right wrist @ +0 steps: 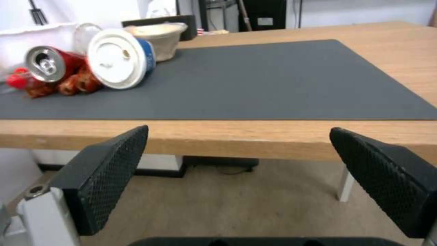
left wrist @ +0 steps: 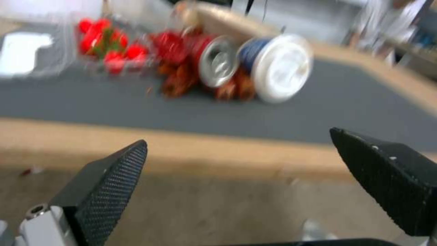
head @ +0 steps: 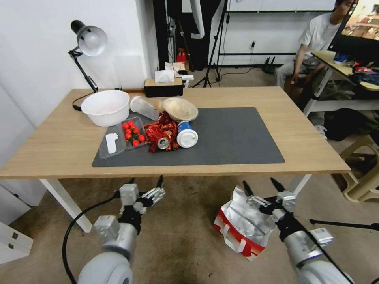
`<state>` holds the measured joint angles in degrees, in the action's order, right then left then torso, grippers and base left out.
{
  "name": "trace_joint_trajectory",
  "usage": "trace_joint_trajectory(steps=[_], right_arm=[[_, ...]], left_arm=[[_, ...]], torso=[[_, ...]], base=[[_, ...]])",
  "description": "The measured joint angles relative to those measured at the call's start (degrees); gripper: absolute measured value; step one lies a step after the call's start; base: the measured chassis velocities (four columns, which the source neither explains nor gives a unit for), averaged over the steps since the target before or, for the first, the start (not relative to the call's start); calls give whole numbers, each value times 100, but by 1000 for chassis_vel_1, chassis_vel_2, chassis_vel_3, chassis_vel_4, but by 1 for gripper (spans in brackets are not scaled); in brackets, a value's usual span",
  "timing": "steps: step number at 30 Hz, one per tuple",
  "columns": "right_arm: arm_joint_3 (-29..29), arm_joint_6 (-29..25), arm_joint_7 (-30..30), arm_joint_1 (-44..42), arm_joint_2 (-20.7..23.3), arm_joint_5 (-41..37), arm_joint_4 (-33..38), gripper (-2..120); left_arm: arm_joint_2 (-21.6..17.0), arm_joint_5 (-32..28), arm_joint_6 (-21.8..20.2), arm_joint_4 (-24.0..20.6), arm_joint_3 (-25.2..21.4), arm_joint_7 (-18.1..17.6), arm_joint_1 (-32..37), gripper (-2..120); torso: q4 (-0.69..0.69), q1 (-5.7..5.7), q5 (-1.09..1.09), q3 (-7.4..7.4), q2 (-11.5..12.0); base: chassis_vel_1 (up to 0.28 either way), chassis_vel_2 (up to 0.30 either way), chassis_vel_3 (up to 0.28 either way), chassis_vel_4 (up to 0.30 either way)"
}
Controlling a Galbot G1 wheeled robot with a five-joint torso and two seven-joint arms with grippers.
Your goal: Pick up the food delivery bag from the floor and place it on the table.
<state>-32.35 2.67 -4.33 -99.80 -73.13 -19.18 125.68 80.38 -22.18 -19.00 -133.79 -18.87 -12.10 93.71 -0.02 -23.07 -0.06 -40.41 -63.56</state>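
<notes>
Head view: food delivery bag (head: 241, 225) on floor (head: 177, 236) beneath right gripper (head: 260, 185).

white bowl (head: 105, 107), soda can (head: 163, 142), tomatoes (head: 133, 133)

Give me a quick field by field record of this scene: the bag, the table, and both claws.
bag: food delivery bag on the floor, near the table's front edge, not lifted
table: table bearing a grey mat with food clutter on its left part
left claw: left claw open, empty, below the table edge
right claw: right claw open, empty, above the bag
</notes>
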Motion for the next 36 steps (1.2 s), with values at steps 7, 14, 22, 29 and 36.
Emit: trace_joint_trajectory(steps=[7, 14, 22, 29, 36], right_arm=[[276, 1068, 42, -101, -720, 940, 657, 100], [453, 1759, 85, -175, -1184, 1665, 1104, 100], [474, 1709, 88, -187, -1189, 1745, 1099, 100], [469, 1645, 159, -197, -1188, 1753, 1093, 100], [461, 1623, 172, -197, -1191, 1759, 1092, 100]], left_arm=[[-40, -157, 393, -39, 43, -94, 53, 100], [-44, -211, 542, -24, 1, -65, 132, 100], [-62, -265, 604, -52, -39, -94, 192, 100], [-84, -316, 517, -77, -60, -185, 212, 100], [-119, -319, 514, -82, -83, -188, 254, 100]], torso=[[2, 0, 4, 0, 0], [1, 0, 4, 0, 0], [1, 0, 5, 0, 0], [1, 52, 5, 59, 112], [1, 133, 5, 164, 298]], base=[[0, 0, 0, 0], [0, 0, 0, 0], [0, 0, 0, 0], [0, 0, 0, 0], [0, 0, 0, 0]])
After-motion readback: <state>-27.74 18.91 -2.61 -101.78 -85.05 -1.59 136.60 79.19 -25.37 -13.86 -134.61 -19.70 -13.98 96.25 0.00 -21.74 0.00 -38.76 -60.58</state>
